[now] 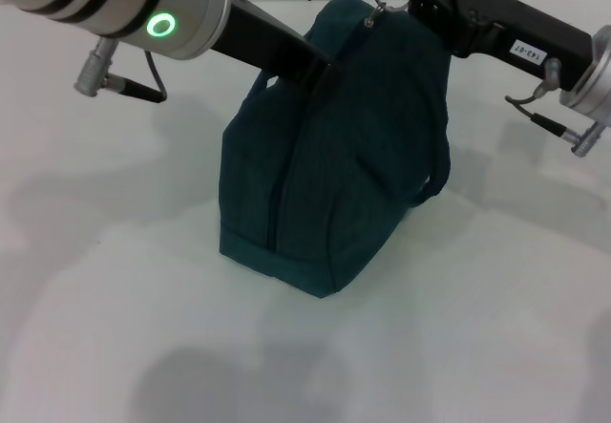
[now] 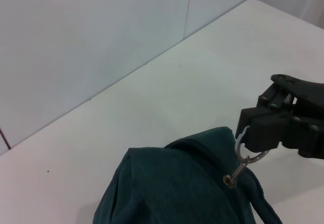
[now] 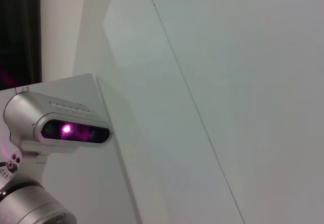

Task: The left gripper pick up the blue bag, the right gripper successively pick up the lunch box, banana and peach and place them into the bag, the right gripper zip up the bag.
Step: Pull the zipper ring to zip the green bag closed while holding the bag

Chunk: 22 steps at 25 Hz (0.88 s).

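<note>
While the left gripper [image 1: 325, 72] seemingly grips the blue bag [image 1: 325, 184], right gripper [image 2: 253, 140] fingers pinch its zip ring [image 2: 243, 155].

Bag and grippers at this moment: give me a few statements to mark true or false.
1. The bag stands upright on the white table. True.
2. The right gripper holds the metal zip ring at the bag's top. True.
3. The lunch box, banana and peach lie on the table beside the bag. False: none of them is in view.
4. The left gripper hangs clear of the bag. False: it is at the bag's upper edge, on the fabric.
5. The bag's foil lining shows through a wide-open mouth. False: no lining shows; only the teal outside is visible.
</note>
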{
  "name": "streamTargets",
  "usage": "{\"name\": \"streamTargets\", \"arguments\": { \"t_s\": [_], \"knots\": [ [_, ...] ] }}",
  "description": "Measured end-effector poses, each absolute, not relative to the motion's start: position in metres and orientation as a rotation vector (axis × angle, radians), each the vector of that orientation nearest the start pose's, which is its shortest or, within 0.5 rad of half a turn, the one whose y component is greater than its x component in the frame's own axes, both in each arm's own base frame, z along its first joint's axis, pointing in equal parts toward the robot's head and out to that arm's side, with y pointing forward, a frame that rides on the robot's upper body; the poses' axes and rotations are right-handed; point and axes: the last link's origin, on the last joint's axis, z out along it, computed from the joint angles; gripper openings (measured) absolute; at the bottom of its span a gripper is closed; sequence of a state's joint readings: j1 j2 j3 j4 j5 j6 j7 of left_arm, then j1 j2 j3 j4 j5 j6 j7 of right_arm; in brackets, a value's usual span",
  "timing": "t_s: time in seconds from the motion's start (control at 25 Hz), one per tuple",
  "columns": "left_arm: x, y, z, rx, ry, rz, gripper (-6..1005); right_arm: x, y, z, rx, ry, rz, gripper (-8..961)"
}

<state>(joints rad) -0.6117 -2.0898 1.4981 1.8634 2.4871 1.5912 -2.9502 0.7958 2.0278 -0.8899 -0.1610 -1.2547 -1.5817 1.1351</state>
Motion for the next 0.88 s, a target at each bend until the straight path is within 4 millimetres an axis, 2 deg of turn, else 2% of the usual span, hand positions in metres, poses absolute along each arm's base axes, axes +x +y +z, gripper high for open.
{"name": "streamTargets", "arguments": {
  "t_s": [0.24, 0.52, 0.88],
  "knots": [
    [-0.051, 0.325, 0.027, -2.579, -0.75, 0.039, 182, 0.165, 0.376, -0.011, -2.441, 0.509, 1.474, 100],
    [-0.047, 0.323, 0.027, -2.622, -0.717, -0.002, 112, 0.176, 0.377, -0.007, -2.375, 0.559, 1.471, 102],
    [-0.045, 0.319, 0.026, -2.673, -0.681, -0.026, 57, 0.2, 0.386, -0.007, -2.267, 0.732, 1.377, 104]
  ]
}}
